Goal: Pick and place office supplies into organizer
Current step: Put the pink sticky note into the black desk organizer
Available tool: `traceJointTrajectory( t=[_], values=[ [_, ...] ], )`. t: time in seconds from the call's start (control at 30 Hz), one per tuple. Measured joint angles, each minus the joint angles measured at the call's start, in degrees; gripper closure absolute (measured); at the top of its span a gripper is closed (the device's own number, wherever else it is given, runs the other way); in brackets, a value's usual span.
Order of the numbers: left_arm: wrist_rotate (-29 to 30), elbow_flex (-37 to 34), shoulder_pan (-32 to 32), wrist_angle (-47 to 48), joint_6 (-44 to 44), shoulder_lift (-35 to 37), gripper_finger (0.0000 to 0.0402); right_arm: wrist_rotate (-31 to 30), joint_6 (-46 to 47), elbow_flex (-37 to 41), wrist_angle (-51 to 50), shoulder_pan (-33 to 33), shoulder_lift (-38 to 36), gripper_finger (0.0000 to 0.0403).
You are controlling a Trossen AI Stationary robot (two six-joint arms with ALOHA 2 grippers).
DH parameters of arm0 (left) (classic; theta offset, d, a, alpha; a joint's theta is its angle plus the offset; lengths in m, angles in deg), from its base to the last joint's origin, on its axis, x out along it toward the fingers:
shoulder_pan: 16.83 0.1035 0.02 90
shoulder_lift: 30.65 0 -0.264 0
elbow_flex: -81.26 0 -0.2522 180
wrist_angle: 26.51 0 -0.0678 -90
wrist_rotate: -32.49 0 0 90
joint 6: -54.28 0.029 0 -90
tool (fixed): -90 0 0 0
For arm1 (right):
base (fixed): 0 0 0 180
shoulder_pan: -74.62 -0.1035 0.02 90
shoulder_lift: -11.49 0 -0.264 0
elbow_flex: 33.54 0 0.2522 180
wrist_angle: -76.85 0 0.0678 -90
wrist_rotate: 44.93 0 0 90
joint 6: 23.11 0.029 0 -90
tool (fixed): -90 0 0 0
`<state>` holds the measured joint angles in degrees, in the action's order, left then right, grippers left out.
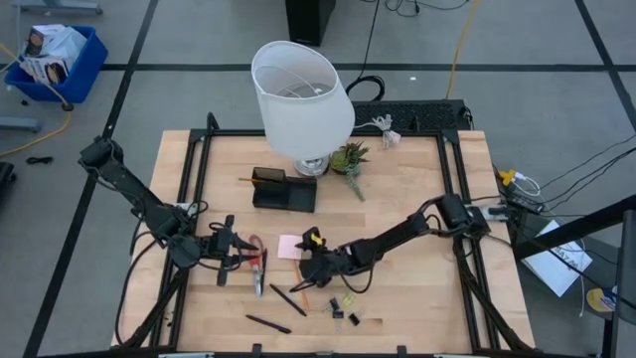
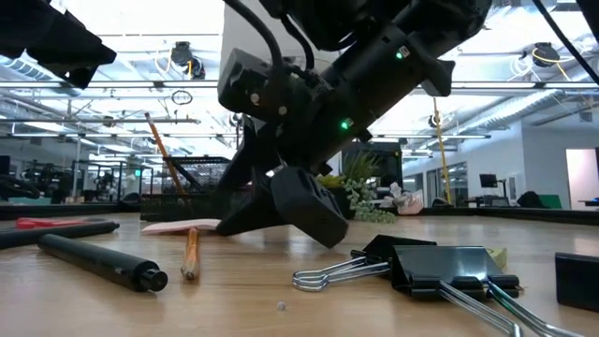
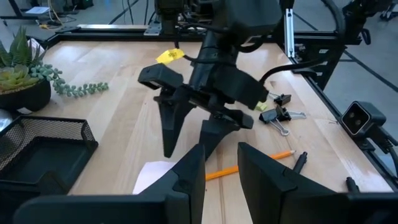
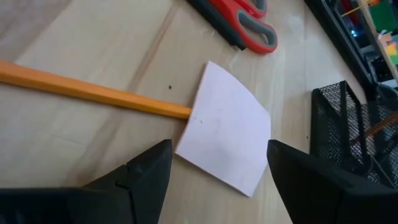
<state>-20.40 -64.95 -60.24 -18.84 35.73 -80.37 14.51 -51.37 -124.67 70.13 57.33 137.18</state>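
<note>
Two dark fingers (image 4: pixel 143 180) of the right gripper (image 4: pixel 217 177) stand wide apart at the bottom of the right wrist frame, straddling the near edge of the pink sticky-note pad (image 4: pixel 225 127) without visibly touching it; an orange pencil (image 4: pixel 93 90) runs from the frame's left edge to meet the pad, and the red-handled scissors (image 4: pixel 252 25) lie at top centre. In the high view that gripper (image 1: pixel 310 267) sits low at centre, just right of the pad (image 1: pixel 289 246). The left gripper (image 3: pixel 219 180) shows its fingers (image 3: pixel 186 180) only narrowly parted with nothing between them; in the high view it (image 1: pixel 234 254) hovers left of centre, near the scissors (image 1: pixel 258 261). The black organizer (image 1: pixel 284 189) stands above centre in the high view, beside the lamp (image 1: pixel 301 99) and the small plant (image 1: pixel 349 157), with one pencil (image 1: pixel 245 180) poking from its left end. Black pens (image 1: pixel 289 300) and binder clips (image 1: pixel 345 316) lie scattered along the lower middle of the table (image 1: pixel 417 209).
</note>
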Motion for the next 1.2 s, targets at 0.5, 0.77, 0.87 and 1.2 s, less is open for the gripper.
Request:
traceJointTrajectory(
  t=[0.5, 0.77, 0.87, 1.2],
  values=[
    [0.0, 0.0, 0.0, 0.3, 0.2, 0.0, 0.0304, 2.3, -2.5, 0.1, 1.8, 1.5, 0.1, 0.0174],
    [0.0, 0.0, 0.0, 0.0, 0.3, 0.0, 0.0304, 6.7, 0.3, 0.1, 3.5, 4.5, 0.7, 0.0251],
    [0.0, 0.0, 0.0, 0.0, 0.3, 0.0, 0.0304, 7.8, -0.1, 0.1, 3.9, 4.8, 0.7, 0.0271],
    [0.0, 0.0, 0.0, 0.0, 0.3, 0.0, 0.0304, 7.8, -1.3, 0.1, 4.3, 4.5, 0.7, 0.0292]
  ],
)
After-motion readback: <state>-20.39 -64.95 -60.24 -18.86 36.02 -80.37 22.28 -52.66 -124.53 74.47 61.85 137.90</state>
